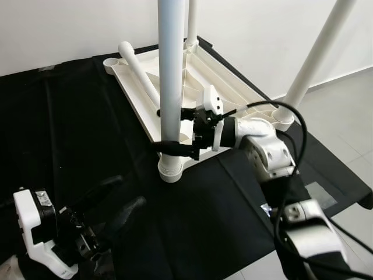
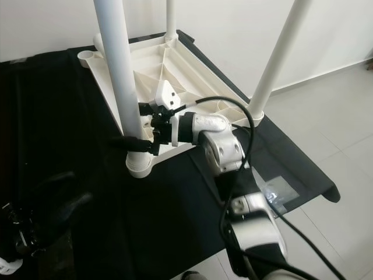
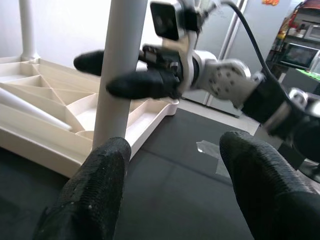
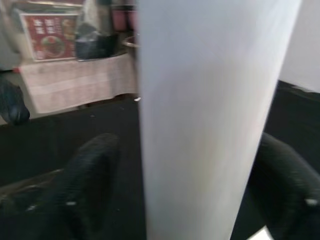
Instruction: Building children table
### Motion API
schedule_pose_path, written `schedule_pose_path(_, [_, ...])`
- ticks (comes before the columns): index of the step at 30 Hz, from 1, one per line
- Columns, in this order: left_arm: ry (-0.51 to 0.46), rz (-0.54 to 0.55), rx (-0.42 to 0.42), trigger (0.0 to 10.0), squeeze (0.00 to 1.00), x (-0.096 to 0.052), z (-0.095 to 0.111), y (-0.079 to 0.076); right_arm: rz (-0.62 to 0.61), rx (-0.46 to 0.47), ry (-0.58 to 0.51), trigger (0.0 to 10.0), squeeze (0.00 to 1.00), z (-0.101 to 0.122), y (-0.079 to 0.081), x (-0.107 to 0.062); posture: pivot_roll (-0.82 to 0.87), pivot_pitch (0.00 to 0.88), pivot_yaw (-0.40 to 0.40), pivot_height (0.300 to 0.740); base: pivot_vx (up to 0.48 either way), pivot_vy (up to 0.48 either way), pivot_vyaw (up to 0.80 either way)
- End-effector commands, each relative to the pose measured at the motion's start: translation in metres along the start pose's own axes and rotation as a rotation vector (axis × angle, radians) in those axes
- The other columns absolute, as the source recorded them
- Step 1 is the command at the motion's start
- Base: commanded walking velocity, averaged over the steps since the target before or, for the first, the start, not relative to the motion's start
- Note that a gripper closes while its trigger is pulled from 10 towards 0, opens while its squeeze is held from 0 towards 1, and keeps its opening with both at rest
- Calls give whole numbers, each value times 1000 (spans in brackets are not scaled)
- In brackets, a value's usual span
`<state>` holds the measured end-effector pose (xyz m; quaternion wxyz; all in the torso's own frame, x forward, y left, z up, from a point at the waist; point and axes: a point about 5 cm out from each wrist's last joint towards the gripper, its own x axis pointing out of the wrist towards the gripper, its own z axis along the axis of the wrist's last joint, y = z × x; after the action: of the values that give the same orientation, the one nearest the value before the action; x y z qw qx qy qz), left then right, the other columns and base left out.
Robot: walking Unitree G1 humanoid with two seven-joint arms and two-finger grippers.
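Observation:
The white table top (image 1: 233,87) lies upside down on a black cloth. Three white legs stand in its corner sockets: the near leg (image 1: 171,70), a far leg (image 1: 191,23) and a right leg (image 1: 317,55). A loose leg (image 1: 140,73) lies across the underside. My right gripper (image 1: 170,130) reaches in from the right and is open around the near leg just above its socket (image 1: 169,169), one finger behind it and one in front. My left gripper (image 1: 125,192) hovers low at the front left, open and empty, pointing toward that leg (image 3: 120,65).
The black cloth (image 1: 70,128) covers a raised work table; beyond its right edge, lower down, are grey floor tiles (image 1: 344,111). A white wall stands close behind. A clear plastic scrap (image 1: 320,195) lies on the cloth. A black cable (image 1: 294,116) loops over my right arm.

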<state>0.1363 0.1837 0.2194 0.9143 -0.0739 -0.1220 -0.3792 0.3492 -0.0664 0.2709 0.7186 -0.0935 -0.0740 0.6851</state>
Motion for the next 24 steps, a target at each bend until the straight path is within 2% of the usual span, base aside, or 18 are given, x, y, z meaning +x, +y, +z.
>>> schedule_pose_path(1, [15, -6, 6, 10000, 0, -1, 2, -4, 41, 17, -25, 471, 0, 0, -2, 3, 47, 241, -35, 740, 0, 0, 0])
schedule_pose_path(2, [17, -4, 5, 10000, 0, -2, 3, -5, 59, 20, -28, 0, 0, 1, -3, 4, 51, 244, -37, 740, 0, 0, 0])
schedule_pose_path(10, [23, 6, 6, 10000, 0, -3, 3, -5, 122, 22, -50, 0, 0, 2, -8, 7, 53, 250, -42, 740, 0, 0, 0])
schedule_pose_path(16, [20, 9, 5, 10000, 0, -2, 2, -5, 15, 27, -68, 0, 0, -2, -12, -3, 35, 239, -43, 740, 0, 0, 0])
schedule_pose_path(18, [16, 8, 7, 10000, 0, -2, 1, -4, -120, 36, -79, 0, 0, -7, -14, -11, 24, 233, -47, 740, 0, 0, 0])
schedule_pose_path(19, [16, 8, 7, 10000, 0, -2, 1, -4, -120, 36, -79, 0, 0, -7, -14, -11, 24, 233, -47, 740, 0, 0, 0])
schedule_pose_path(20, [15, 7, 7, 10000, 0, -2, 1, -3, -253, 61, -63, 0, 0, -17, -11, -15, 14, 226, -53, 740, 0, 0, 0])
schedule_pose_path(21, [14, 5, 7, 10000, 0, -2, 0, -2, -591, 63, 13, 0, 0, -39, -5, -15, 9, 223, -51, 740, 0, 0, 0])
schedule_pose_path(22, [14, 5, 7, 10000, 0, -2, 0, -2, -591, 63, 13, 0, 0, -39, -5, -15, 9, 223, -51, 740, 0, 0, 0])
schedule_pose_path(23, [14, 4, 7, 10000, 0, -2, 0, -1, -845, 51, 65, 0, 0, -51, 2, -20, 5, 222, -47, 740, 0, 0, 0])
schedule_pose_path(24, [13, -1, 6, 10000, 0, -2, 0, -1, -960, 60, 122, 0, 0, -66, 27, -20, -9, 226, -31, 740, 0, 0, 0])
